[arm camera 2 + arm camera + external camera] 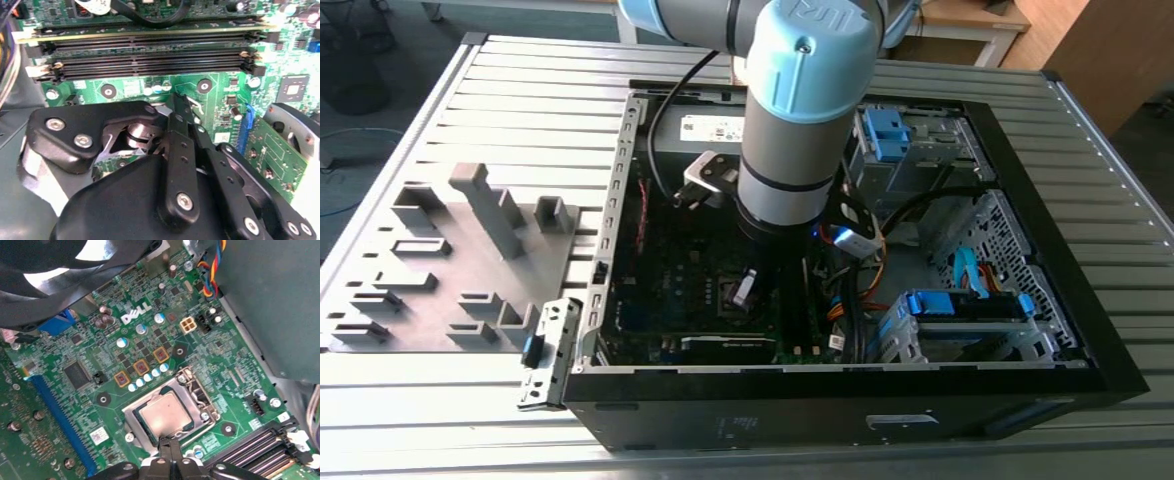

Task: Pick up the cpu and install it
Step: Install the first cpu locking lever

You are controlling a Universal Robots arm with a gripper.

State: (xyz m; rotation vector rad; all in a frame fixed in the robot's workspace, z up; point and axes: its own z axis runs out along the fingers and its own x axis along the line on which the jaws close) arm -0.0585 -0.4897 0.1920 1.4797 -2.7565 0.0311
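- In the exterior view we see the arm (794,120) reaching straight down into the open computer case (854,260), which lies on its side on a slatted metal table (480,80).
- The gripper (761,290) hangs low over the green motherboard (680,270), in the case's middle.
- In the first wrist view the cpu (164,414) lies flat in its socket (172,412) on the motherboard (125,365), silver top up, with the metal socket frame around it.
- The gripper (167,447) sits at the chip's 6 o'clock edge in that view; its dark fingertips (165,442) come to a narrow point right at the chip's rim.
- We cannot tell whether those tips touch the chip or stop just above it, and though the fingers are shut, we cannot tell whether they have hold of anything.
- In the second wrist view the gripper's black linkage (180,165) takes up the foreground, with the memory slots (150,55) running across the board beyond it.
- Going by the exterior view, a grey parts tray (447,260) rests on the table at the case's 9 o'clock.
- Inside the case, a drive bay with blue clips (947,310) sits at the gripper's 3 o'clock, and black cables (907,215) loop between them.
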